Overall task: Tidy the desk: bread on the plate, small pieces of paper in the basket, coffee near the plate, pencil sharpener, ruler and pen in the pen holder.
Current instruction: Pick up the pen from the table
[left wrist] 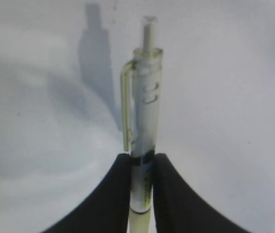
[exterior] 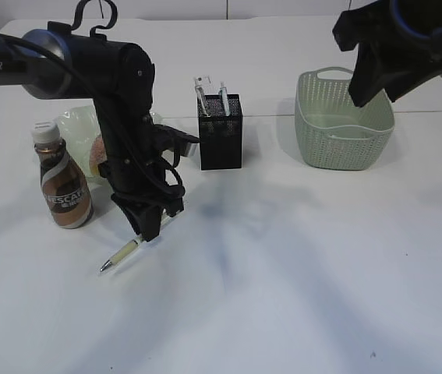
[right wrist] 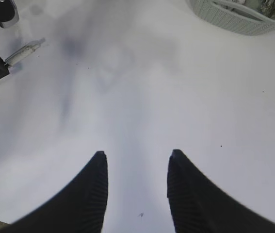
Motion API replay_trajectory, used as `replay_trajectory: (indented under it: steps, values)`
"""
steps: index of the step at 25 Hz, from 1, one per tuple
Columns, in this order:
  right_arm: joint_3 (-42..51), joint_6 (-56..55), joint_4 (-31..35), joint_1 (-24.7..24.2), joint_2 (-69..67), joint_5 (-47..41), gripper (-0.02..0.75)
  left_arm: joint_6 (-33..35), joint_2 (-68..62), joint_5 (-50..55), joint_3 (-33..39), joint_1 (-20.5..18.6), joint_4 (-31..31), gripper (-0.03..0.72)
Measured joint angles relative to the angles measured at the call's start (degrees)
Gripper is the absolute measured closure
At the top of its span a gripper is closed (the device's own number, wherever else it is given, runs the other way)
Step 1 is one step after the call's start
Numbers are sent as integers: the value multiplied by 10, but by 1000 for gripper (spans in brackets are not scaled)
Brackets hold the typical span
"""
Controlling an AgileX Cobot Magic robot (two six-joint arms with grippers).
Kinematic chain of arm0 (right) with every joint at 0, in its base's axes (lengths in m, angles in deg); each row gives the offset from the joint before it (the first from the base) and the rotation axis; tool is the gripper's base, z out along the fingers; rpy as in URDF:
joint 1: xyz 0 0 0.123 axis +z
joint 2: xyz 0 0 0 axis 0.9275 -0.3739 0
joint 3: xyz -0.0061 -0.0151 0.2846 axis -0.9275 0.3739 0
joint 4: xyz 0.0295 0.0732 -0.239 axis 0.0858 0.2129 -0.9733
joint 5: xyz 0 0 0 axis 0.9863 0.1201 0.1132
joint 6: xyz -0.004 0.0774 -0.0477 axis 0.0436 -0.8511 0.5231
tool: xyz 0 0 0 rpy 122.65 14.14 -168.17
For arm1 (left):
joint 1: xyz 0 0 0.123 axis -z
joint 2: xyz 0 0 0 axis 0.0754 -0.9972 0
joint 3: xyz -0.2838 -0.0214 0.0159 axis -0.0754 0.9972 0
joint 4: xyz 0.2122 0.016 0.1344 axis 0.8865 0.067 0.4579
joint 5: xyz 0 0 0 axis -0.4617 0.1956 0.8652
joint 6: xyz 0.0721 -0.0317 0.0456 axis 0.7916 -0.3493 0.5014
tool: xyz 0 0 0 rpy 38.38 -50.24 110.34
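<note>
the left gripper (left wrist: 141,167) pinches the pen (exterior: 124,253) just right of the coffee (exterior: 62,185), its tip on the desk (exterior: 298,296); broad bare tabletop lies rightward. the right gripper (right wrist: 136,187) hangs parted, holding nothing.

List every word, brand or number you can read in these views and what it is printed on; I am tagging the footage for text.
"PIPER": white letters on the left arm, near the left edge of the exterior view.
"ESCAF": the letters that show on the coffee bottle's label, the start and end cut off by the curve; the smaller print under it is too blurred to read.
The pen has raised marks, unreadable.
Nothing readable in the right wrist view.
</note>
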Motion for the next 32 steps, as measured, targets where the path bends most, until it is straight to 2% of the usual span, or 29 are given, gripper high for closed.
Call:
replay_trajectory:
  steps: [14, 17, 18, 19, 20, 32]
  values:
    - [0, 0, 0, 0, 0, -2, 399, -1, 0, 1, 0, 0, -1, 609]
    - [0, 0, 0, 0, 0, -2, 328, -1, 0, 2, 0, 0, -1, 609]
    - [0, 0, 0, 0, 0, -2, 328, -1, 0, 2, 0, 0, -1, 609]
    - [0, 0, 0, 0, 0, -2, 272, -2, 0, 2, 0, 0, -1, 609]
    - [0, 0, -5, 0, 0, -2, 260, -3, 0, 2, 0, 0, -1, 609]
    - [0, -1, -35, 0, 0, -2, 244, -8, 22, 2, 0, 0, -17, 609]
